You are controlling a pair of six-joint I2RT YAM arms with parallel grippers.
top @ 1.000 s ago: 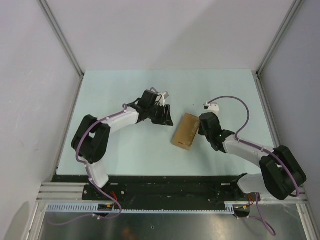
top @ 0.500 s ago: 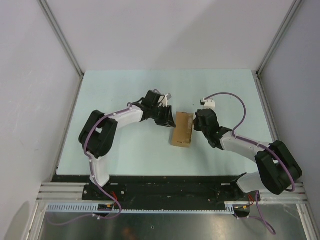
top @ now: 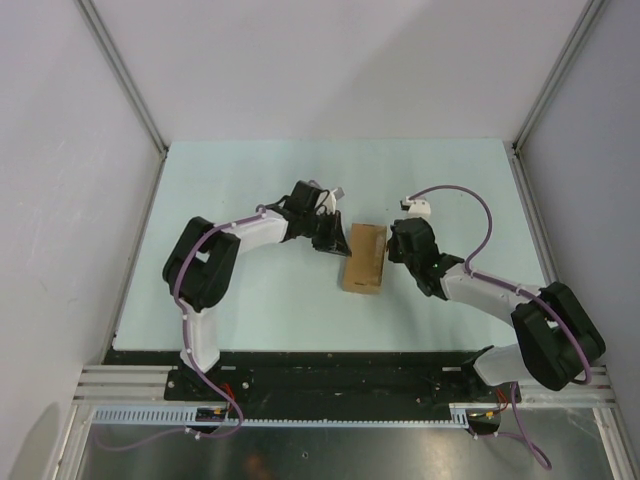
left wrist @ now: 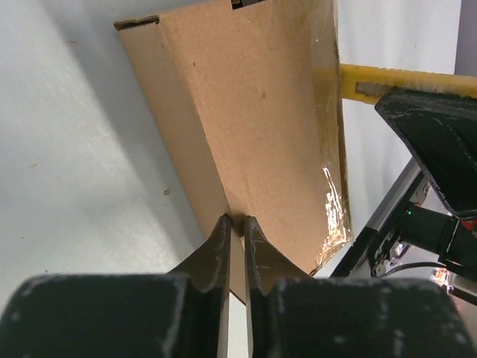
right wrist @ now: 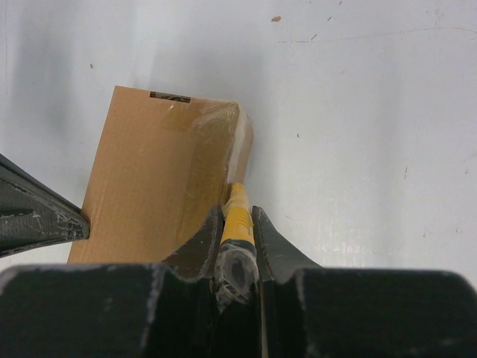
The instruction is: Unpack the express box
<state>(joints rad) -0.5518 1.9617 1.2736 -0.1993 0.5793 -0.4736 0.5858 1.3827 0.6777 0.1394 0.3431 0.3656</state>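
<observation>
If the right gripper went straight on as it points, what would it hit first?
The slim yellow utility knife clamped in the right gripper would meet the taped side of the flat brown cardboard box; contact looks near, depth unclear.

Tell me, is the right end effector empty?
No, the right end effector grips the yellow knife at the taped edge of the express box.

Showing the express box point(top: 364, 258) as a small plain brown cardboard carton, lying flat and closed on the pale desk point(top: 250, 300), pointing lengthwise away from the near edge, carrying glossy clear tape point(left wrist: 333, 195) along one edge.
</observation>
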